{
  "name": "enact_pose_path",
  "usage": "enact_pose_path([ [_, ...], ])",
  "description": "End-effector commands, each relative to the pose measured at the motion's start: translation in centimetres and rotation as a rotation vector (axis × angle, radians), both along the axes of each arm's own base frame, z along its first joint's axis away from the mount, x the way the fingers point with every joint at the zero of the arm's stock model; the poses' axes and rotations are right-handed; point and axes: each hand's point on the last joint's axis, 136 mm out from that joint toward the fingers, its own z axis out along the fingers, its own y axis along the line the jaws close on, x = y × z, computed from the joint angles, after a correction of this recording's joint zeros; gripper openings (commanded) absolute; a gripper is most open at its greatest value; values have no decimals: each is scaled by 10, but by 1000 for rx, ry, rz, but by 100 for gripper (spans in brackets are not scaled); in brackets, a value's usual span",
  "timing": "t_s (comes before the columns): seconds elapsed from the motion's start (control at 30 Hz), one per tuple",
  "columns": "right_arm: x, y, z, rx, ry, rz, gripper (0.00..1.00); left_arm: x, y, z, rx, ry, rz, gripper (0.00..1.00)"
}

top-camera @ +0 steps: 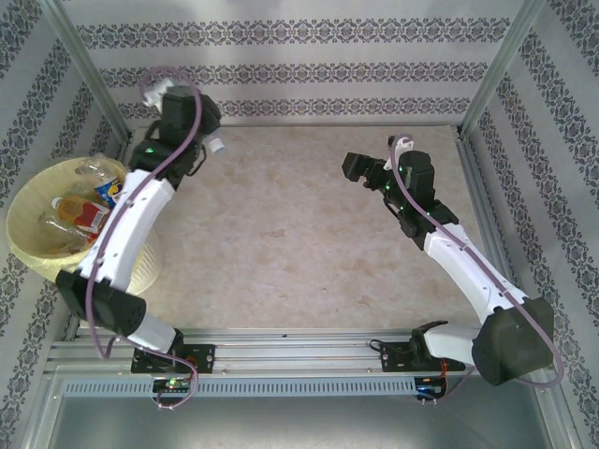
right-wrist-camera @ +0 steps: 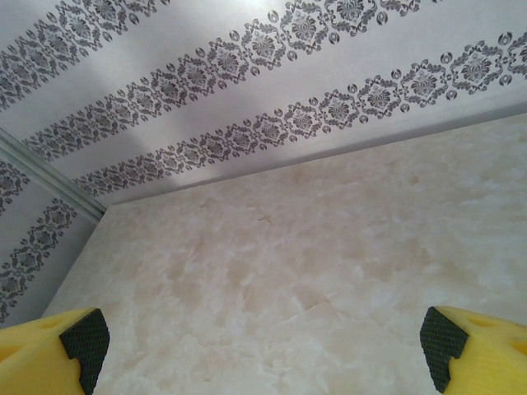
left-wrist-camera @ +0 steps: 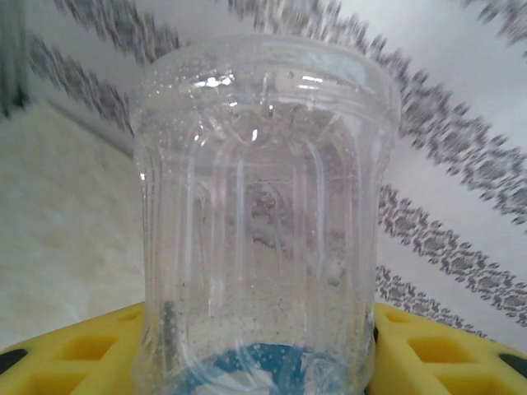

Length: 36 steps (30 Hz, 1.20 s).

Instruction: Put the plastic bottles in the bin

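a clear plastic bottle is clamped between the yellow fingers of the left gripper, taken around its ribbed body near the blue label; it is judged light, empty and thin-walled, so it may buckle or slip if squeezed hard; it is held over the far-left corner of the table, near the bin, in which other bottles are gathered; the right gripper is spread wide, with nothing between its pads.
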Motion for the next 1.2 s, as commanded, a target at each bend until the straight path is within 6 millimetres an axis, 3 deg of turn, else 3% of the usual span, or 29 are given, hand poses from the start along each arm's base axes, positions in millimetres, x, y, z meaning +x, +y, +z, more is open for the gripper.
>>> enact_pose_path([
  [0.0, 9, 13, 33, 55, -82, 35, 98, -57, 45, 15, 281, 169, 93, 55],
  [0.23, 20, 37, 38, 77, -70, 98, 98, -149, 133, 43, 433, 291, 425, 55],
  [0.33, 23, 47, 43, 83, -71, 126, 98, -187, 171, 32, 357, 368, 525, 55],
  [0.47, 24, 58, 45, 74, -71, 151, 98, -222, 201, 5, 293, 489, 602, 54],
  [0.67, 26, 69, 49, 78, -69, 180, 98, -248, 231, -51, 135, 657, 642, 53],
  [0.9, 27, 75, 53, 70, -74, 191, 98, -263, 247, -78, 34, 717, 677, 57],
  [1.0, 27, 77, 51, 68, -71, 195, 98, -265, 252, -87, 8, 744, 689, 65],
  [1.03, 27, 77, 52, 70, -72, 196, 98, -268, 254, -87, 5, 750, 705, 74],
  [1.17, 26, 78, 50, 65, -68, 197, 98, -271, 260, -77, 3, 731, 741, 89],
])
